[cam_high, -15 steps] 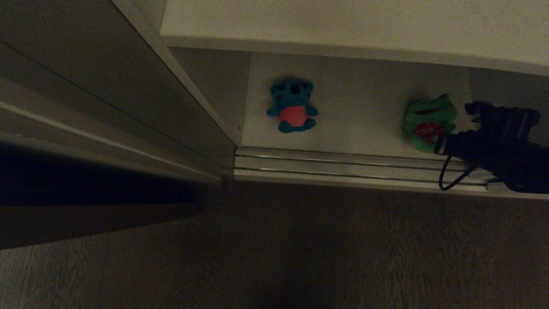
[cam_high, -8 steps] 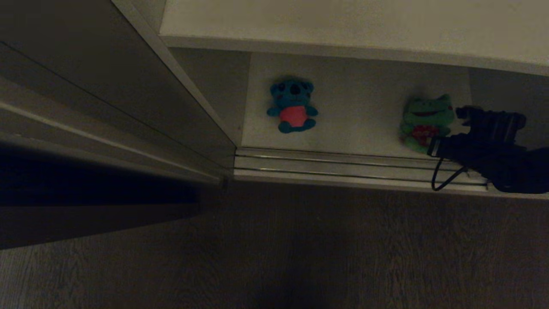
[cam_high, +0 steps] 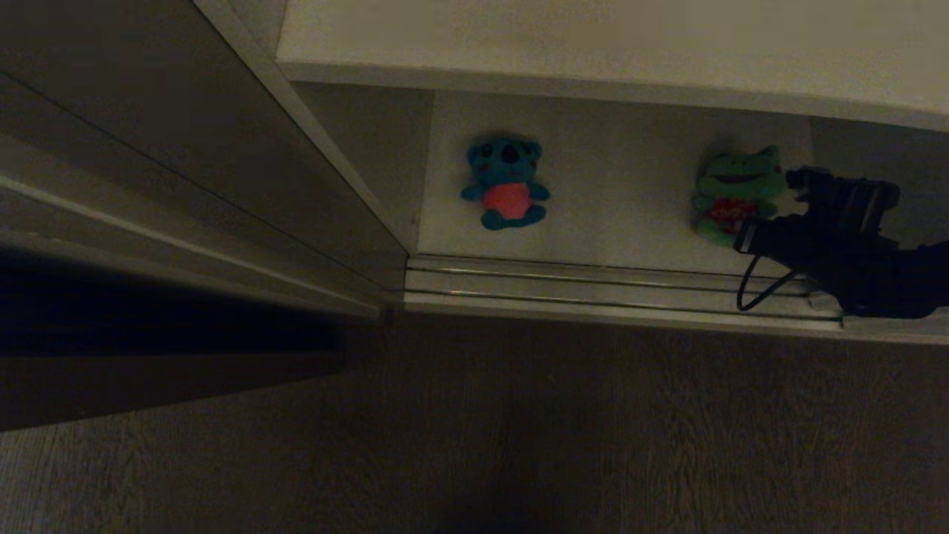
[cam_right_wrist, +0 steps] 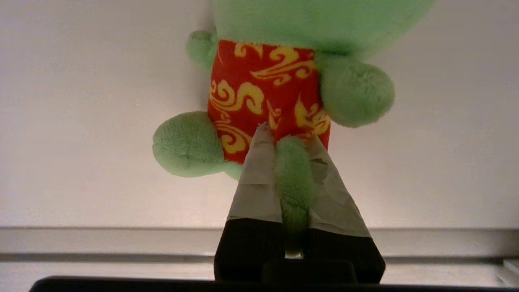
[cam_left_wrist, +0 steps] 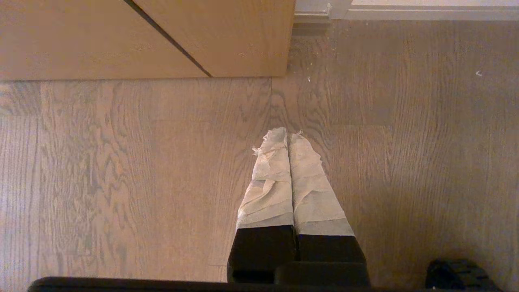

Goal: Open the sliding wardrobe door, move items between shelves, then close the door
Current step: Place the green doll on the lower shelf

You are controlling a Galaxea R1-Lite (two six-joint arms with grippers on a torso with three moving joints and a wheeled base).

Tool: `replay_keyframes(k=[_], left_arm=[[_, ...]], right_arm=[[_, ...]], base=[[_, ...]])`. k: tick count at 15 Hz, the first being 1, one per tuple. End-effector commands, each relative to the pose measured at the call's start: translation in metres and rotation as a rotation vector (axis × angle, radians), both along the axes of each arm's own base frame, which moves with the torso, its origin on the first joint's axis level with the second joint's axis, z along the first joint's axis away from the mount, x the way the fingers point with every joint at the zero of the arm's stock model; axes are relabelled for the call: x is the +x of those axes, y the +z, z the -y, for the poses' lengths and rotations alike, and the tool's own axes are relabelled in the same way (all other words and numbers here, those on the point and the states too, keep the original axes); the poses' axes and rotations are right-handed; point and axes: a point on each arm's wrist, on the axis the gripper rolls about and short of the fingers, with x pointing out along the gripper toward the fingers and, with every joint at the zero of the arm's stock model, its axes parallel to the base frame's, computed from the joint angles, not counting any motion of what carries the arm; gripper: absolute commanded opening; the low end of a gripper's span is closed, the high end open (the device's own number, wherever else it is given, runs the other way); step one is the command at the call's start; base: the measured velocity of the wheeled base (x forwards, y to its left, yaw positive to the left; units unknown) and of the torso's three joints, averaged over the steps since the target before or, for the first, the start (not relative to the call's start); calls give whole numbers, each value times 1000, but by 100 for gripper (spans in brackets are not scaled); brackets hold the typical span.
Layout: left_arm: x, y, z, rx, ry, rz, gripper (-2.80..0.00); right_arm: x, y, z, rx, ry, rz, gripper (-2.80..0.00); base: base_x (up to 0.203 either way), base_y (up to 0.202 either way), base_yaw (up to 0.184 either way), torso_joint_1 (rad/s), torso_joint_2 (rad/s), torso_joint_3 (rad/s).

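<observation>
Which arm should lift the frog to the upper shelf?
Right: the right gripper is shut on the green frog's leg. The left gripper hangs shut over the floor.

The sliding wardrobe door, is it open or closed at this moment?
Open. The sliding wardrobe door stands to the left, so the lower shelf with the blue plush toy and green frog is exposed.

green frog [cam_high: 735,194] now sits higher and farther back over the lower shelf [cam_high: 623,200] than a second ago, more upright. right gripper [cam_right_wrist: 288,140], pinched on one frog leg, has drawn left and up with it; cable loop follows.
</observation>
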Motion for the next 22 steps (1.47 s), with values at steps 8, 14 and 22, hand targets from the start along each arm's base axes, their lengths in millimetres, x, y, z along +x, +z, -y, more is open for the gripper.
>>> replay_keyframes(k=[8,14,22], left_arm=[[0,0,0,0,0,0,-280],[0,0,0,0,0,0,-280],[0,0,0,0,0,0,-280]], right_arm=[[11,-8,0,-1,-15,5,0],[-7,-2,-2,-1,-37,-10,0],[-67,21,-2,-8,-21,-38,0]], base=[[0,0,0,0,0,0],[0,0,0,0,0,0],[0,0,0,0,0,0]])
